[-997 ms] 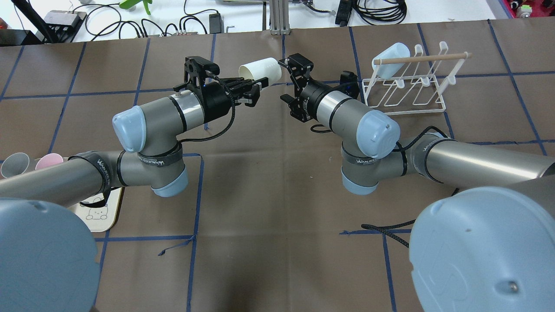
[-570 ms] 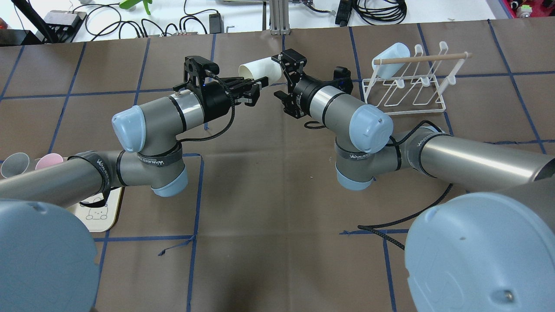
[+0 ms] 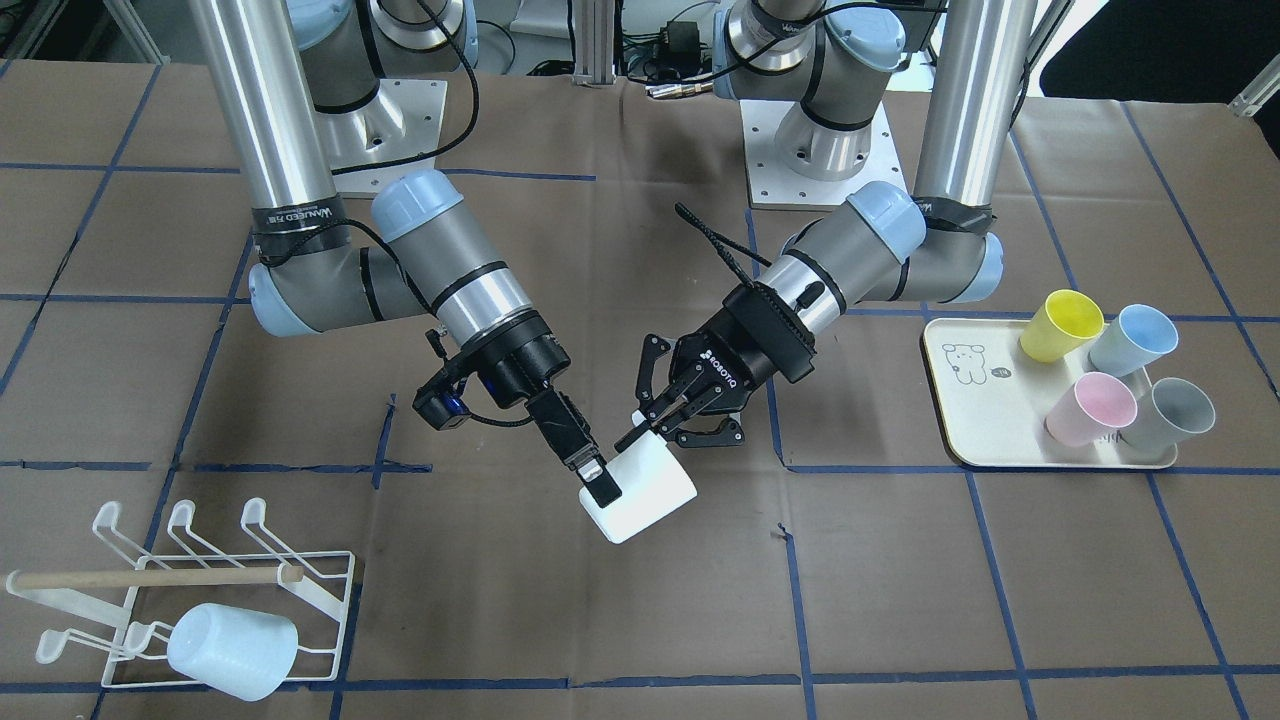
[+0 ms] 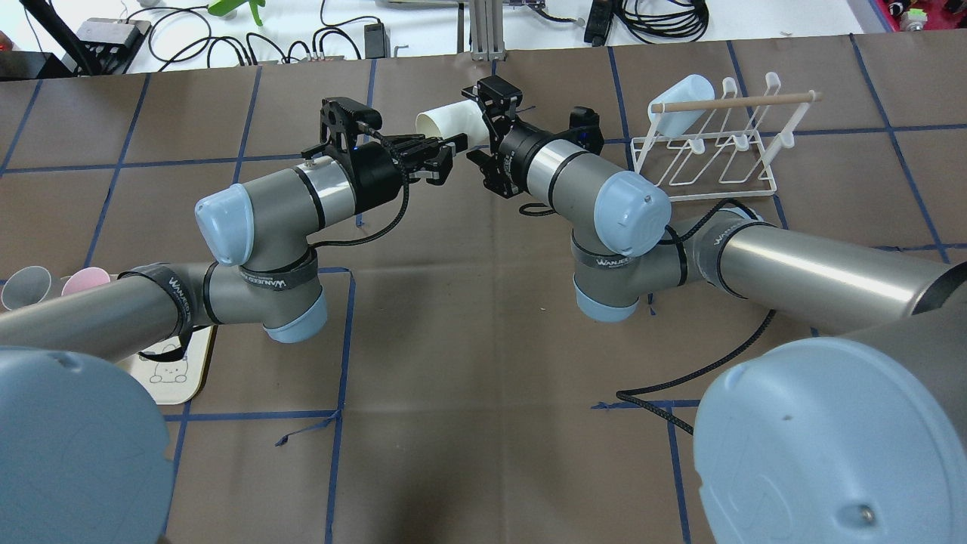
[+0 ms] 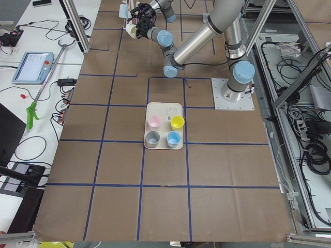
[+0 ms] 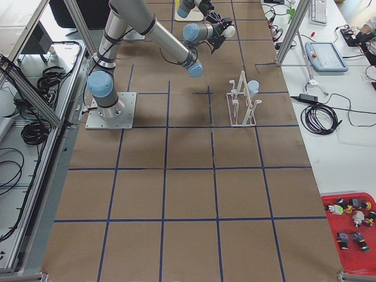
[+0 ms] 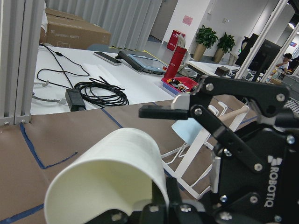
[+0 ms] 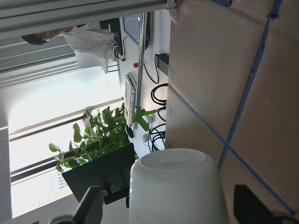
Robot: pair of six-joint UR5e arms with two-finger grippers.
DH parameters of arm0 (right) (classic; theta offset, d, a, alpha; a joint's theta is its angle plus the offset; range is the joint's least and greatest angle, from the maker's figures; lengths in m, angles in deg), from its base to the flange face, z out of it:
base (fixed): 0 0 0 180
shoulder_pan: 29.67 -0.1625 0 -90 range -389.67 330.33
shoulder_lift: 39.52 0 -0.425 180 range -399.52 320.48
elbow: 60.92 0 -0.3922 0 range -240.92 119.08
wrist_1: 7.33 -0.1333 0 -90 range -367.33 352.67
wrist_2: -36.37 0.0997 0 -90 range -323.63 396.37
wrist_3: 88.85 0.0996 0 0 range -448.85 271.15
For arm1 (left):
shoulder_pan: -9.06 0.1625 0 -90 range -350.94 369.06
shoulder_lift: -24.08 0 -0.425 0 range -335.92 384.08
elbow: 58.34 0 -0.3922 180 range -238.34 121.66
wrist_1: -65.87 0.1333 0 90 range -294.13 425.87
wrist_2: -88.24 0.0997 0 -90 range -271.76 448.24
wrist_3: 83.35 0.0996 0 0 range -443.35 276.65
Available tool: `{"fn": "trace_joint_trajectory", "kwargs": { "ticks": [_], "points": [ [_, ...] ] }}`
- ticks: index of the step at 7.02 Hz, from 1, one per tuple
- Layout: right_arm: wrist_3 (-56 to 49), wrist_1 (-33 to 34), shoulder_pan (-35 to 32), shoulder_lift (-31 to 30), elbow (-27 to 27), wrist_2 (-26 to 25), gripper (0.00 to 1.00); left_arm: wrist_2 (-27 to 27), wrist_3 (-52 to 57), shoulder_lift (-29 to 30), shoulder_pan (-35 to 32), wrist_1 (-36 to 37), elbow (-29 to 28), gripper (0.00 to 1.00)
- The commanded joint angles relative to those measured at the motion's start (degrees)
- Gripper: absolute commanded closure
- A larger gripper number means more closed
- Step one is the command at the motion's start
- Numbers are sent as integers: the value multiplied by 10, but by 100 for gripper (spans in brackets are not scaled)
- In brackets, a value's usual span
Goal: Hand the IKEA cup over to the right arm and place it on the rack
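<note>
A white IKEA cup (image 4: 452, 121) hangs on its side above the table's middle. My left gripper (image 4: 455, 142) is shut on its rim, as the front view shows with the left gripper (image 3: 642, 428) at the cup (image 3: 640, 495). My right gripper (image 4: 476, 125) is open, its fingers straddling the cup's closed end. In the right wrist view the cup's base (image 8: 175, 186) fills the gap between both fingertips (image 8: 91, 205). The white wire rack (image 4: 706, 155) with a wooden dowel stands at the right.
A pale blue cup (image 4: 680, 94) lies on its side on the rack's far left prong. On the robot's left, a cream tray (image 3: 965, 405) holds yellow, blue, pink and grey cups. Cables lie beyond the table's far edge.
My right arm swung left toward the cup, and its open fingers now reach around the cup's closed end. The left arm and cup stayed put.
</note>
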Motion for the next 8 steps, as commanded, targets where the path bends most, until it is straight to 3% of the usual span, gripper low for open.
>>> {"fn": "trace_joint_trajectory", "kwargs": {
  "ticks": [1, 8],
  "points": [
    [-1, -1, -10, 10, 6, 0, 1, 1, -1, 0, 0, 0, 1, 100],
    [1, -20, -16, 15, 18, 1, 5, 1, -17, -4, 0, 2, 1, 100]
  ]
}}
